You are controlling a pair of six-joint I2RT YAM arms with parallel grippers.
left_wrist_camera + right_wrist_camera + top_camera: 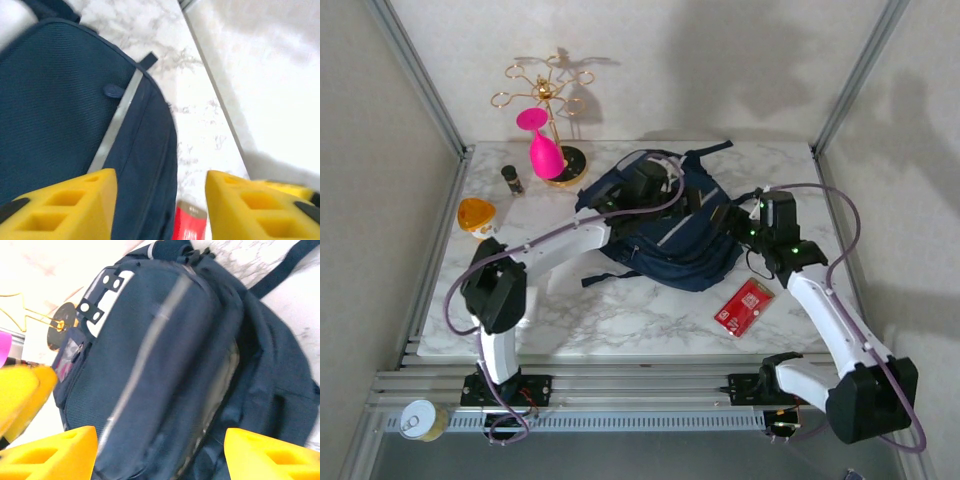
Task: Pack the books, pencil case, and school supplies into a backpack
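The navy backpack (665, 235) lies mid-table, its light stripe (116, 126) facing up. My left gripper (650, 186) hovers over its far part, open (161, 200), nothing between the yellow fingers (75, 205). My right gripper (735, 222) hangs over the bag's right side, also open (160, 452) above the front panel (150, 365). The school supplies, a red packet (744, 306), lie flat on the marble to the bag's near right, and the packet (190, 224) peeks out beside the bag in the left wrist view. Books and pencil case are out of view.
A gold wire stand (548, 90), a pink goblet (542, 148), a small dark bottle (511, 179) and an orange object (477, 216) stand at the back left. Metal frame posts (845, 90) flank the table. A tin (420, 420) sits by the left base rail.
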